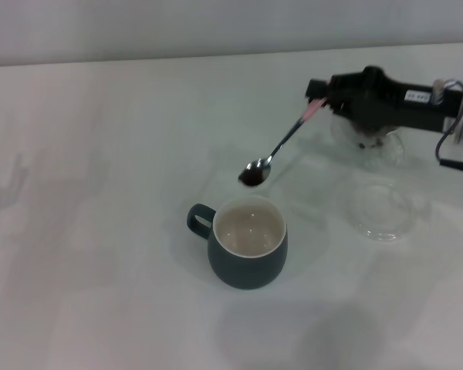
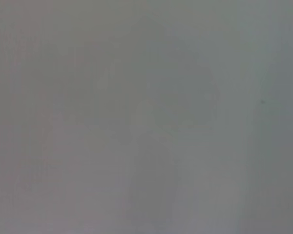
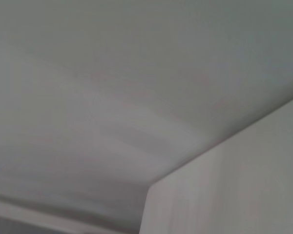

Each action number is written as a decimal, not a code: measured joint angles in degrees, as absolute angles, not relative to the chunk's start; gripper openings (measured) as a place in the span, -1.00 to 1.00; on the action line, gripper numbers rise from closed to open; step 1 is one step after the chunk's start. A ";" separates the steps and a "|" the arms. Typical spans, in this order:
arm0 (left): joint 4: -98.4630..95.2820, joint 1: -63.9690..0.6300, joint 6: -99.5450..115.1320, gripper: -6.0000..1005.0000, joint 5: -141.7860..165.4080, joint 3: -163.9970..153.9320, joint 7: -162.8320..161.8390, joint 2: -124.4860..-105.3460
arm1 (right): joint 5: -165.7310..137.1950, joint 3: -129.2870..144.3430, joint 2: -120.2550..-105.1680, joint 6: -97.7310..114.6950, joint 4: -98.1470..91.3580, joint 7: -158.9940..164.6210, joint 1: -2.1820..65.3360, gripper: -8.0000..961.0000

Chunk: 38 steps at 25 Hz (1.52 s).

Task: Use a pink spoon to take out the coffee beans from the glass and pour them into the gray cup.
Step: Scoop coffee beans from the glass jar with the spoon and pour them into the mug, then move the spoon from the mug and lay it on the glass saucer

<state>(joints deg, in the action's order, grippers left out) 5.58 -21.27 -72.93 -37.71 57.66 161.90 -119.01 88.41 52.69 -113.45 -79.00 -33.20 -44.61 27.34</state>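
Note:
In the head view my right gripper (image 1: 318,102) reaches in from the right and is shut on the pink handle end of the pink spoon (image 1: 282,145). The spoon slopes down to the left, and its silver bowl carries dark coffee beans (image 1: 252,178) just above the far rim of the gray cup (image 1: 248,250). That cup stands upright, handle to the left, its cream inside showing nothing in it. The glass (image 1: 370,139) sits behind and under the gripper, mostly hidden, with a few dark beans showing. My left gripper is out of view.
A shallow clear round dish (image 1: 380,206) lies on the white table (image 1: 100,193) to the right of the gray cup. Both wrist views show only blank pale surface.

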 joint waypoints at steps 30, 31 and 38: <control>5.62 -22.21 -71.51 0.72 -37.26 57.56 161.89 -119.00 | 84.76 59.05 -114.86 -82.60 -37.55 -75.44 26.11 -0.64; 5.63 -22.29 -71.49 0.72 -37.26 57.56 161.89 -119.00 | 84.71 59.22 -114.86 -82.61 -37.69 -76.31 26.03 -0.64; 5.80 -22.45 -70.31 0.72 -37.30 57.54 161.89 -119.09 | 82.40 59.96 -114.94 -82.94 -41.83 -79.31 24.92 -0.64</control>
